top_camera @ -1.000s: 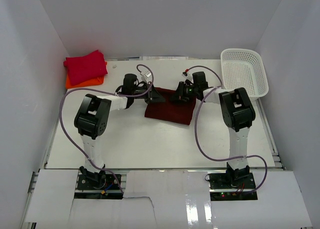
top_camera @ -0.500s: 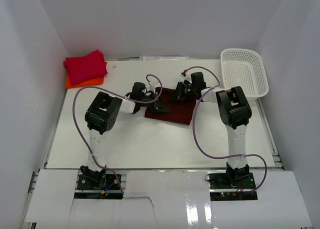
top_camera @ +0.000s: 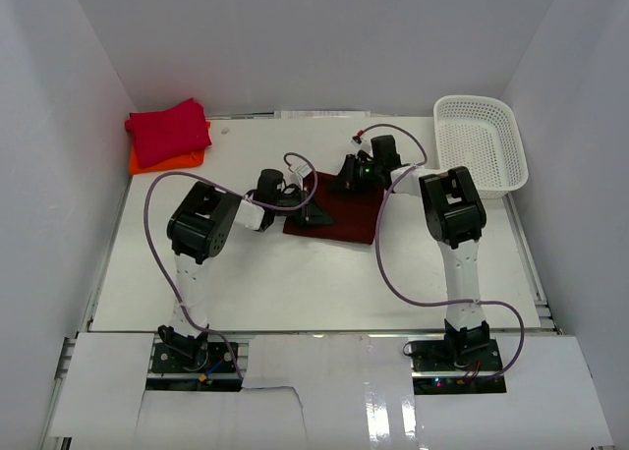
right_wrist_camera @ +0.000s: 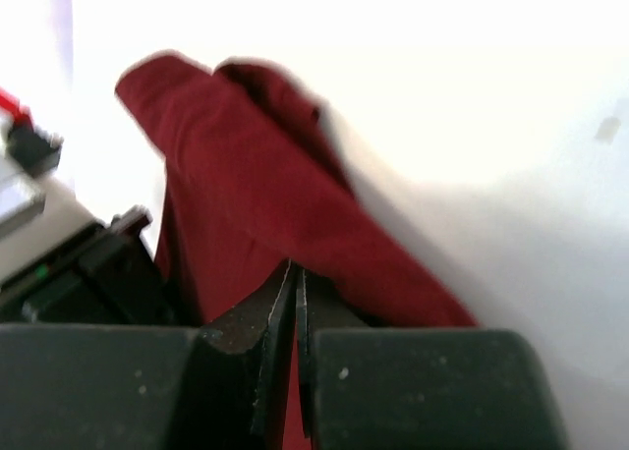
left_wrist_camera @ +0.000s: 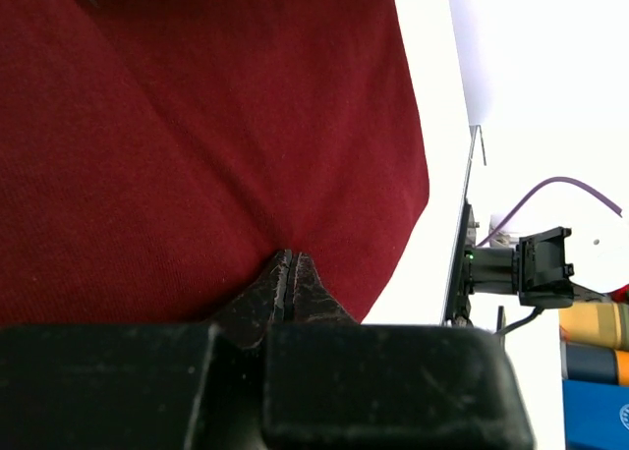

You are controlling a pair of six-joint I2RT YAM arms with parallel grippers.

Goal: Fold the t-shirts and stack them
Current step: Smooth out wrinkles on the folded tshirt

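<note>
Left gripper (left_wrist_camera: 292,265) is shut on nothing, its tips pressing on the maroon t-shirt (left_wrist_camera: 197,126), and I see cloth fanning out toward twelve o'clock in its wrist view. Right gripper (right_wrist_camera: 295,278) is clenched too, pushing on the same shirt, with a fold humped up at eleven. From above, the shirt lies mid-table (top_camera: 246,273), left claw at its nine o'clock edge, right claw at its twelve. The crimson t-shirt (top_camera: 167,129) sits on the orange t-shirt (top_camera: 175,159) in the ten o'clock corner. The white basket (top_camera: 479,140) is at two.

Three t-shirts are counted: one maroon shirt (top_camera: 349,219), one crimson shirt (top_camera: 169,131), one orange shirt (top_camera: 172,161); also one mesh basket (top_camera: 482,140), one left arm (top_camera: 201,224), one right arm (top_camera: 450,209).
</note>
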